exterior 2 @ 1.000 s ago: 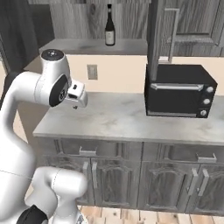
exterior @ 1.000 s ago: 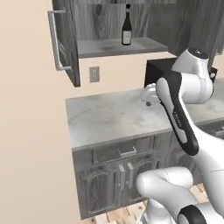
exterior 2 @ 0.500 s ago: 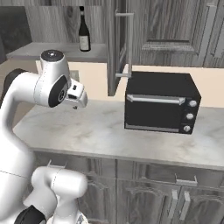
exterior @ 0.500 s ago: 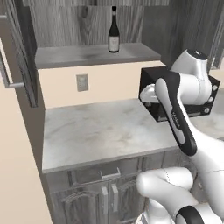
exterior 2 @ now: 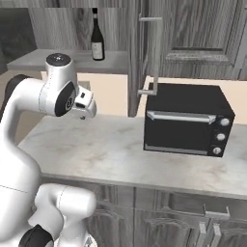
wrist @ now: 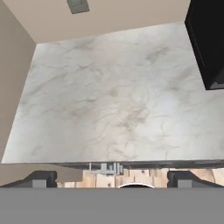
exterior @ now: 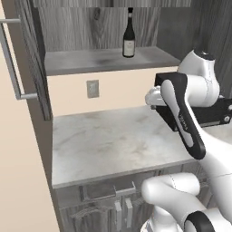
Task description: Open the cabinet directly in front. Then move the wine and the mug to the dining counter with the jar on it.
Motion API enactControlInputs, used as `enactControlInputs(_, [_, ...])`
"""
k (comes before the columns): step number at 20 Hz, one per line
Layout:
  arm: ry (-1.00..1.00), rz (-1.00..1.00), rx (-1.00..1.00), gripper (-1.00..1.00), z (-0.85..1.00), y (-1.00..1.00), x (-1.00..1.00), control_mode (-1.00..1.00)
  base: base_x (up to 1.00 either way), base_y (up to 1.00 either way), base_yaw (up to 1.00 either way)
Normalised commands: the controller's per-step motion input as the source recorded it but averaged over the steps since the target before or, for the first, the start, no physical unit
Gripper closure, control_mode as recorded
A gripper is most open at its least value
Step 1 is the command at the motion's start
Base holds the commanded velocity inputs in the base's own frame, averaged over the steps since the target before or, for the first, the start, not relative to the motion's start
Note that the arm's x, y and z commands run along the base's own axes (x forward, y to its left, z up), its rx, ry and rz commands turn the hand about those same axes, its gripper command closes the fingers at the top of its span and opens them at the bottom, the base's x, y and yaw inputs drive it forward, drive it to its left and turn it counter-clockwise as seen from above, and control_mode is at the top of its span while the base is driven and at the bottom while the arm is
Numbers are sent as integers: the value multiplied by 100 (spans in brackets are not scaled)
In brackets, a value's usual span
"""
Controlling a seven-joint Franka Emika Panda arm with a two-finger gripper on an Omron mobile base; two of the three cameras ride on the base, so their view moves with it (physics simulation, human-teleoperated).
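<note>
1. We see the cabinet (exterior: 31, 68) open, the wine (exterior: 129, 34) upright on its shelf.
2. Our gripper (wrist: 111, 178) hangs spread and empty above the marble bench (wrist: 113, 100), beside a black oven (exterior 2: 185, 120).

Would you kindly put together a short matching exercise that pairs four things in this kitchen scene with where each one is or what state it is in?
Things:
1. wine
2. cabinet
3. toaster oven
4. gripper

Places or states:
A. on the marble worktop, right of the arm
B. jaws wide, holding nothing
C. upright on the shelf
D. doors swung open

Pairs: 1-C, 2-D, 3-A, 4-B
</note>
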Motion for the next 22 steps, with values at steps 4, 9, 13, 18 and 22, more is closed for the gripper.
enactControlInputs(4, [0,0,0,-100,0,0,0,100,7,5,0])
enactControlInputs(9, [0,0,0,-100,0,0,0,100,26,34,0])
enactControlInputs(13, [0,0,0,-100,0,0,0,100,77,0,0])
enactControlInputs(18, [0,0,0,-100,0,0,0,100,75,0,0])
enactControlInputs(22, [0,-2,0,-100,21,0,0,-100,5,0,-3])
